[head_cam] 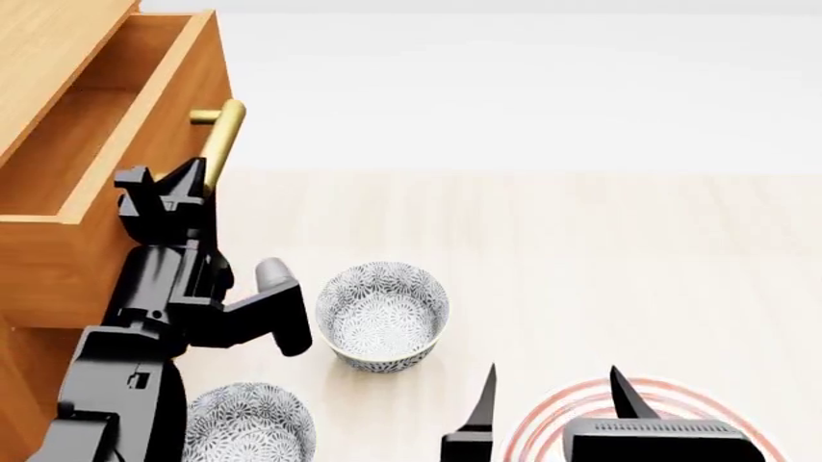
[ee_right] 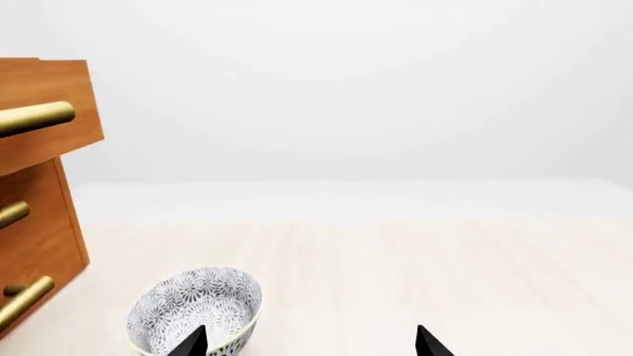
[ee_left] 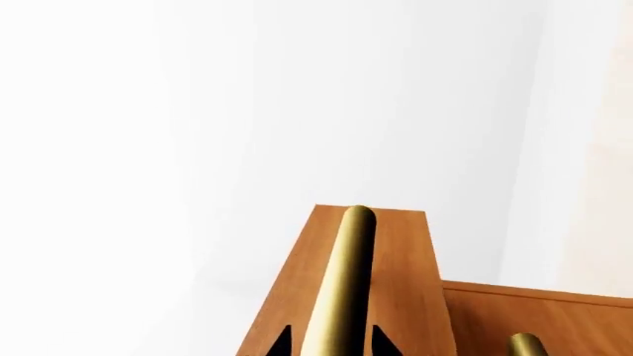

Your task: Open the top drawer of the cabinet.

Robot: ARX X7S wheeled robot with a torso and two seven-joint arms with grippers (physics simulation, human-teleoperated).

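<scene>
- Top drawer [head_cam: 90,144]: pulled out of the cabinet [head_cam: 26,375] at the head view's upper left, its plain wooden box showing from above. Nothing can be seen inside it.
- Handle [head_cam: 221,144]: brass bar across the drawer front. The left wrist view looks along it [ee_left: 342,289] from close up, with the orange-brown drawer front [ee_left: 396,282] behind it.
- My left fingers [head_cam: 165,188]: set at the near end of the handle. In the left wrist view a dark tip [ee_left: 281,343] shows on each side of the bar, so they straddle it. I cannot tell whether the pads press on the brass.
- Lower drawers: the right wrist view shows the pulled-out drawer front [ee_right: 50,111] standing forward of the two below it, each with its own brass handle, second [ee_right: 12,213] and third [ee_right: 25,300].
- Bowl, patterned grey and white [head_cam: 383,316]: on the pale table [head_cam: 591,260], near my left forearm and clear of the cabinet.
- Second bowl, same pattern [head_cam: 248,423]: nearer me, at the head view's lower edge, partly cut off.
- My right fingers [head_cam: 555,399]: spread wide, holding nothing, above a plate with red rings [head_cam: 649,404] at the lower right. In the right wrist view the first bowl [ee_right: 198,308] sits just beyond one tip [ee_right: 190,343].
</scene>
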